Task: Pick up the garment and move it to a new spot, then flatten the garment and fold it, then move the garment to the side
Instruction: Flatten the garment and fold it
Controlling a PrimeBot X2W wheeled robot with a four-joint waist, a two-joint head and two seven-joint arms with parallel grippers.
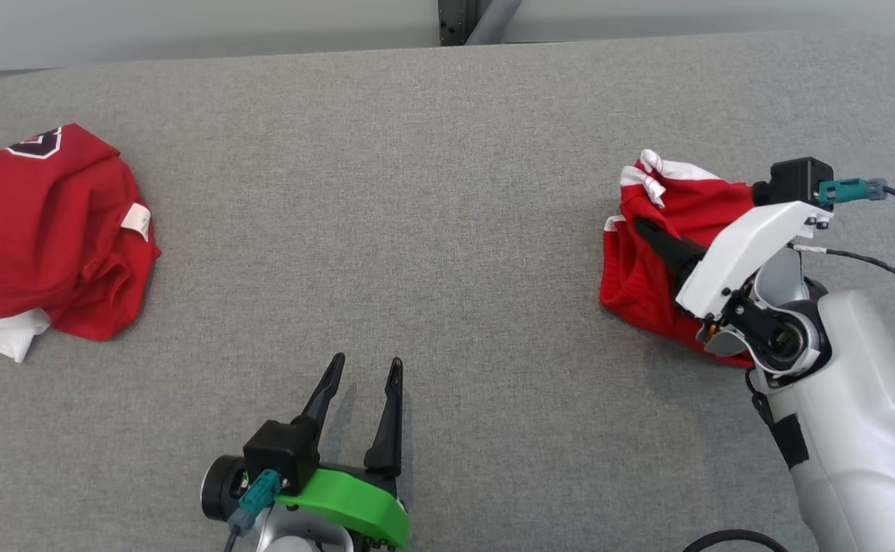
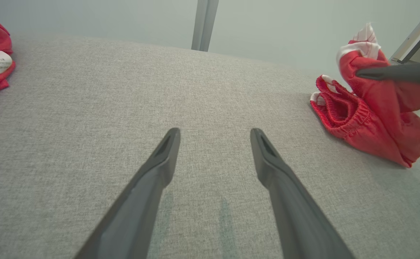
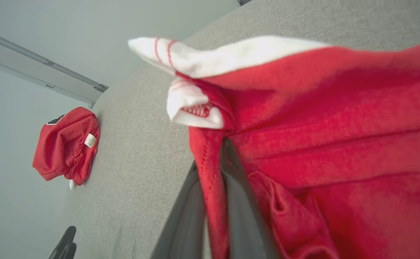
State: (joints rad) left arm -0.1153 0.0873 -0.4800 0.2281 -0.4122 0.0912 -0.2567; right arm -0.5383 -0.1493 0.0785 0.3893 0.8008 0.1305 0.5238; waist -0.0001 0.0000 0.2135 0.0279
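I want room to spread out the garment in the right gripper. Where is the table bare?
The middle of the table is bare, bordered by the red jersey on the left, the held garment on the right and the left gripper at the near edge. It is crowded around the right gripper.

The garment [image 1: 635,284] is red with white trim

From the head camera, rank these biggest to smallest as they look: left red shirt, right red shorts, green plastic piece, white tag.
1. red shirt, though cut off at the picture's edge.
2. red shorts, partly covered, so not far behind.
3. green plastic piece, nearer the camera, which flatters it.
4. white tag.
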